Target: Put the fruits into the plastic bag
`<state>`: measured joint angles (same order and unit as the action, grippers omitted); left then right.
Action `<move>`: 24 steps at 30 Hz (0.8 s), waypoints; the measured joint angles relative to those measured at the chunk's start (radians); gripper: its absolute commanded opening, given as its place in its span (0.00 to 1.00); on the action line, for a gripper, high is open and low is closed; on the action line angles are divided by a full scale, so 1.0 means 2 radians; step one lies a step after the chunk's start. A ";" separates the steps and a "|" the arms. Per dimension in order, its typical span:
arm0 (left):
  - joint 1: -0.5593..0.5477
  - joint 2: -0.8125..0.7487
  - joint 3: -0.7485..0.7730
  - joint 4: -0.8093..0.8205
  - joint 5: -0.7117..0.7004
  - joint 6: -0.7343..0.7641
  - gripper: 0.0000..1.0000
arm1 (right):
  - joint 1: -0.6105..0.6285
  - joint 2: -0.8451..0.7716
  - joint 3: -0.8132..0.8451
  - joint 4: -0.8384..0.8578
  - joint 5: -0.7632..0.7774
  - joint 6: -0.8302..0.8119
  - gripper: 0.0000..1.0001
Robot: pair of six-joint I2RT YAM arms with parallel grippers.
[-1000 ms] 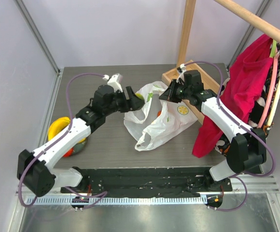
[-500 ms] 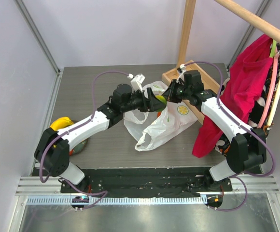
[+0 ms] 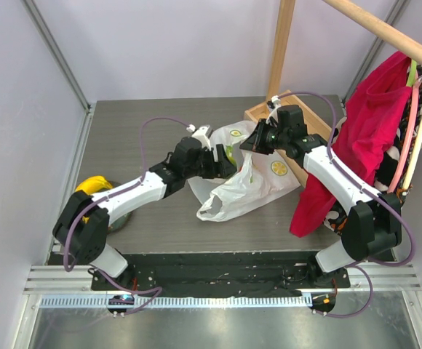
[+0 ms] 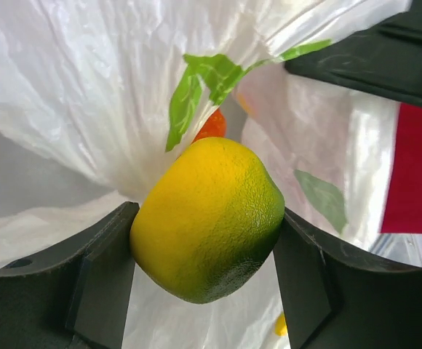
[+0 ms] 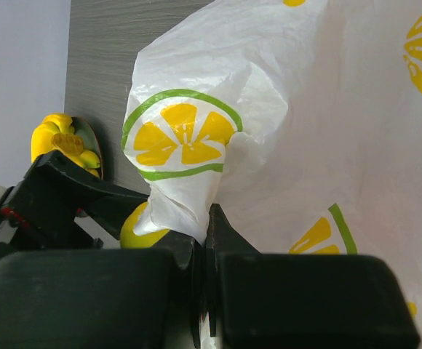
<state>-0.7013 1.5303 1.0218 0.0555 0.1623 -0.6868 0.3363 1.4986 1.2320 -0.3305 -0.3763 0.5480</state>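
A green-yellow mango-like fruit (image 4: 207,218) sits clamped between the two black fingers of my left gripper (image 3: 223,161), right at the mouth of the white plastic bag (image 3: 251,182). A red-orange fruit (image 4: 212,125) shows deeper inside, behind a fold of the bag (image 4: 73,94). My right gripper (image 5: 205,236) is shut on a pinch of the bag's rim and holds it up, above the table at the bag's far side (image 3: 258,138). The yellow banana bunch (image 3: 91,185) lies at the table's left, also seen in the right wrist view (image 5: 62,138).
A red cloth (image 3: 364,131) hangs from a wooden rail (image 3: 385,33) on the right. A wooden box (image 3: 269,113) stands behind the bag. The banana bunch rests by a grey plate (image 3: 120,217) at the left edge. Grey walls close the back and left.
My left arm swung right from the plate side, carrying the mango to the bag's mouth, then dropped slightly back. The bag's lower part shifted. The right gripper kept its hold.
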 measured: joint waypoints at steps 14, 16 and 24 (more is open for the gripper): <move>-0.071 0.126 0.034 0.000 -0.027 -0.004 0.62 | 0.000 0.000 0.000 -0.001 0.000 0.000 0.01; -0.074 0.132 0.034 0.000 -0.027 -0.006 0.66 | 0.000 0.000 0.000 -0.002 0.000 0.000 0.01; -0.073 0.144 0.034 0.003 -0.035 -0.009 0.99 | 0.000 0.000 0.000 -0.002 0.000 0.000 0.01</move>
<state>-0.8478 1.8175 1.0901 0.0616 0.0917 -0.7055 0.3363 1.4986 1.2324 -0.3340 -0.3767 0.5480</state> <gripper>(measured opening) 0.930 0.028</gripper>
